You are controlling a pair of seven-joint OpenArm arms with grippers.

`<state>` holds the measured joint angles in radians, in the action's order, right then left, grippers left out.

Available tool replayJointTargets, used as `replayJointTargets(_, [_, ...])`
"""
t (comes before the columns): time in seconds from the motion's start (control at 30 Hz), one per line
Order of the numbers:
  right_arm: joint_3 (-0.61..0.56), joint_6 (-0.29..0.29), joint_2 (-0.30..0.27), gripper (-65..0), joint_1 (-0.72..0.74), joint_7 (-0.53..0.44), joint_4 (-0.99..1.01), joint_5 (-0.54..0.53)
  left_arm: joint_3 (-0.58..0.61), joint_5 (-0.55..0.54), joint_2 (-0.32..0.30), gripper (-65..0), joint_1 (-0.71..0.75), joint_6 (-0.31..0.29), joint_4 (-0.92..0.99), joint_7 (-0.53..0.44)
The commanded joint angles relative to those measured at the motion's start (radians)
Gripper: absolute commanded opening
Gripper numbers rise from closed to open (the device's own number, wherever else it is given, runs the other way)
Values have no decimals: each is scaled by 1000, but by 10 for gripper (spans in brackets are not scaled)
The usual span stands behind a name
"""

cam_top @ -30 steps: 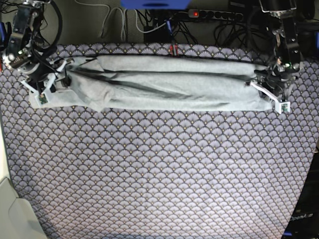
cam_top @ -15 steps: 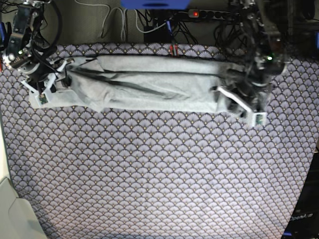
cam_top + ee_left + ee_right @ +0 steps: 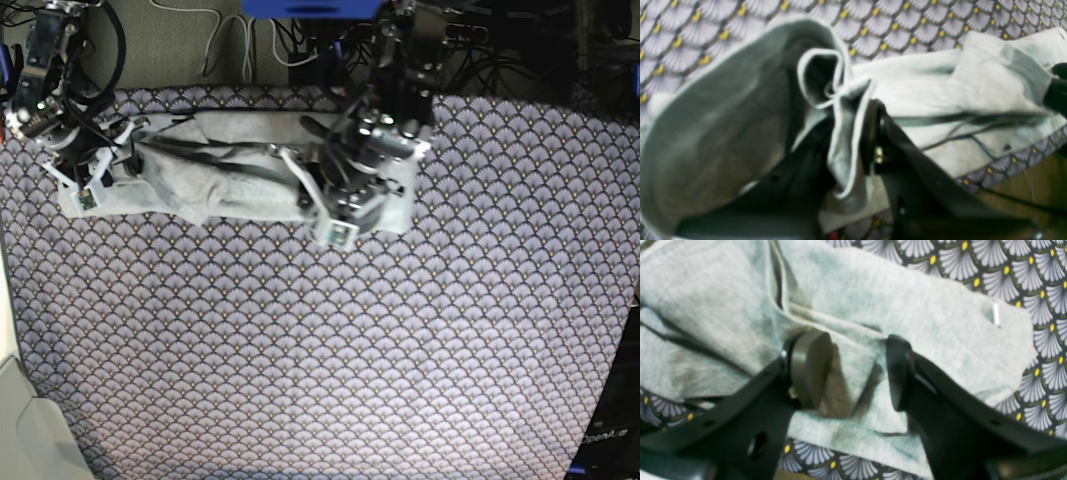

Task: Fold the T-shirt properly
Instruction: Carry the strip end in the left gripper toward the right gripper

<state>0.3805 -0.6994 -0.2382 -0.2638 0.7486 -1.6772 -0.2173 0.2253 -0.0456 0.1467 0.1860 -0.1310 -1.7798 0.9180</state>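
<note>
The light grey T-shirt (image 3: 225, 172) lies as a long band on the purple tablecloth (image 3: 320, 350) at the back. My left gripper (image 3: 318, 172) is shut on the shirt's right end and holds it raised over the band's middle. In the left wrist view the gripper (image 3: 848, 136) pinches a hemmed fold of the shirt (image 3: 723, 116), which hangs in a loop. My right gripper (image 3: 118, 165) is at the shirt's left end. In the right wrist view it (image 3: 855, 370) is open, its jaws astride a fold of the shirt (image 3: 923, 316) lying on the cloth. Faint lettering shows on the black object at the bottom right of the base view.
A power strip and tangled cables (image 3: 430, 30) lie behind the table's back edge. A blue object (image 3: 310, 8) is at the top centre. A pale object (image 3: 25, 430) sits at the bottom left, a black one (image 3: 605, 440) at the bottom right.
My left gripper has carried the shirt's right end leftward, from the right side of the table to over the band's middle. The right arm has not moved.
</note>
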Motion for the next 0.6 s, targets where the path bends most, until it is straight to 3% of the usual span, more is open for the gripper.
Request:
replayJointTargets(0.0, [4,1,-16,-333,5,-14,-16,-9,21,-13,10,-645,-4,-5,7,-37])
replayJointTargets(0.27, [4,1,-16,-333,4,-13,-16,-9,165,-50,10,-645,-67,-5,150,-139])
replayJointTargets(0.4, [2,1,-16,-333,4,-13,-14,-9,184,-135,10,-645,-89,-5,156,-159])
replayJointTargets(0.57, [2,1,-30,-333,2,-11,-14,-9,182,-142,10,-641,-90,-5,156,-153])
